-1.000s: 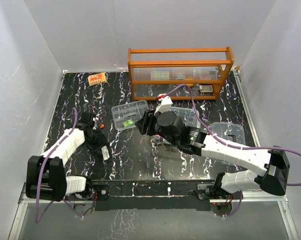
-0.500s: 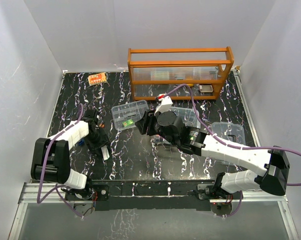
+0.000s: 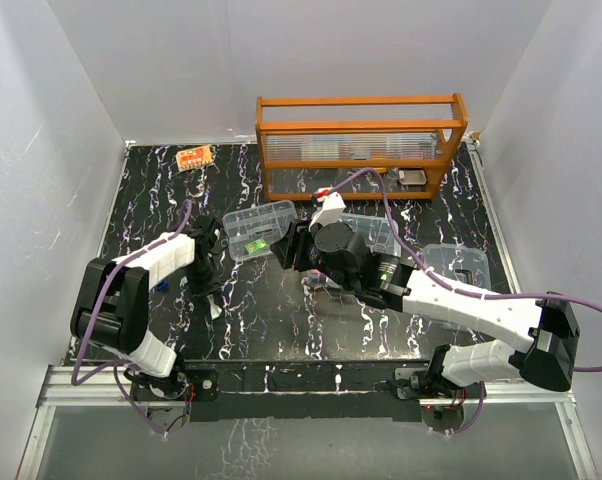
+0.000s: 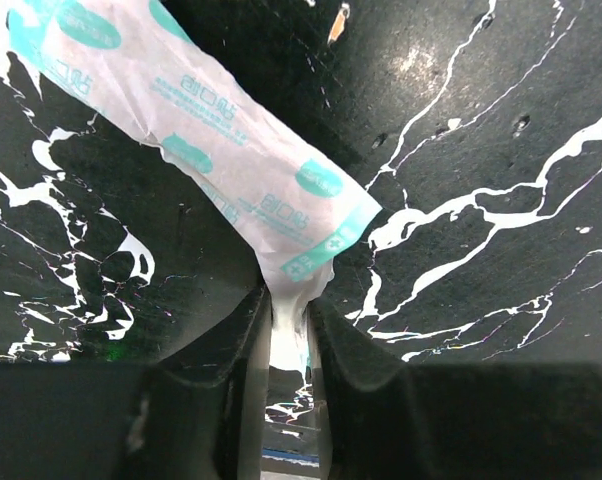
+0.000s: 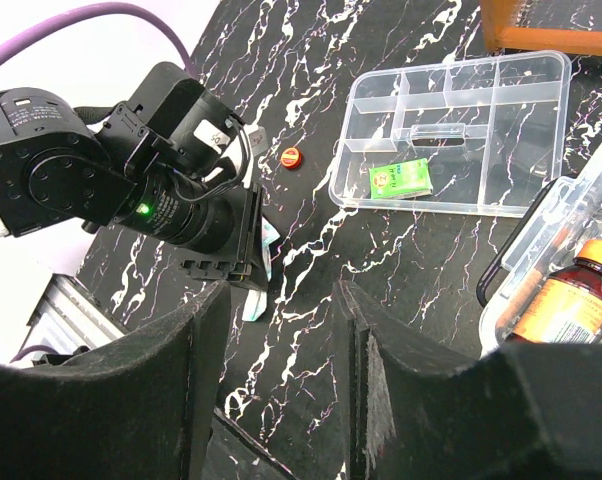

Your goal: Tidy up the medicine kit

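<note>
Black fingers (image 4: 221, 385) pinching wrapper (image 4: 231, 150), left arm (image 3: 166, 255) bent

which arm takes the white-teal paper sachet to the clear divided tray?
Left. Left pincer is closed on the white-and-teal paper sachet, near the clear divided plastic tray. Right pincer is empty.

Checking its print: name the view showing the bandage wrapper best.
Left wrist: the bandage wrapper fills it, print legible, end pinched in the left gripper. Top external shows a tiny white strip; right wrist, a sliver.
</note>
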Tool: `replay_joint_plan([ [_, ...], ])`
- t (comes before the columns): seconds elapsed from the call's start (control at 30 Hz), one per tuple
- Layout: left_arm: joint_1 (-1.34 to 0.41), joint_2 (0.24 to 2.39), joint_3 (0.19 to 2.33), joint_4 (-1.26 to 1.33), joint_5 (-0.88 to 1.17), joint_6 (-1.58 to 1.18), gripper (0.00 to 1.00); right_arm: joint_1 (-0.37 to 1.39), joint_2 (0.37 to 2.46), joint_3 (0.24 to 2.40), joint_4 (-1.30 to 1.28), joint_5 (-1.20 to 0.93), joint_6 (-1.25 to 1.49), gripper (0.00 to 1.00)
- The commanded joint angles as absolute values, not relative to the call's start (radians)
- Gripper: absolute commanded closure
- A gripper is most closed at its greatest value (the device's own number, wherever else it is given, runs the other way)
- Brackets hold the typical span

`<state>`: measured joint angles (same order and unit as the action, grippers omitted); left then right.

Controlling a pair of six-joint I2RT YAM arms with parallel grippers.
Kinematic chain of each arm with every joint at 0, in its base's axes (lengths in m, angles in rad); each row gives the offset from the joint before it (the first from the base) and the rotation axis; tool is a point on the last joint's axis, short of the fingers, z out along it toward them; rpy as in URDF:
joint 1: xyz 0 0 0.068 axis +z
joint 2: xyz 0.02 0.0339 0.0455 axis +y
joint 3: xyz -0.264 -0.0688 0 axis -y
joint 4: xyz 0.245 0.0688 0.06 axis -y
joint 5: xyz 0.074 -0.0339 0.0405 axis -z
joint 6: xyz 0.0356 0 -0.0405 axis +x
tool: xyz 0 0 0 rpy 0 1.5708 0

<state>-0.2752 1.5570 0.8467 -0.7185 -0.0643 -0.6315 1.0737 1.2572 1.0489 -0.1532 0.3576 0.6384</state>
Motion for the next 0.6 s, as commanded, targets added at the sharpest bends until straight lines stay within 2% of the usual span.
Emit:
replay_joint_plan([
  [0.0,-0.302,1.555,0.817,-0.689,-0.046,-0.646,0.84,1.08,1.23,1.044,-0.1,0.381,0.646,0.58],
  [0.43,-0.346,1.376,0.84,-0.632,0.217,-0.618,0.84,1.079,1.176,1.028,-0.124,0.485,0.619,0.58],
  [0.57,-0.347,1.334,0.884,-0.604,0.2,-0.62,0.82,1.08,1.155,1.023,-0.141,0.527,0.614,0.58],
])
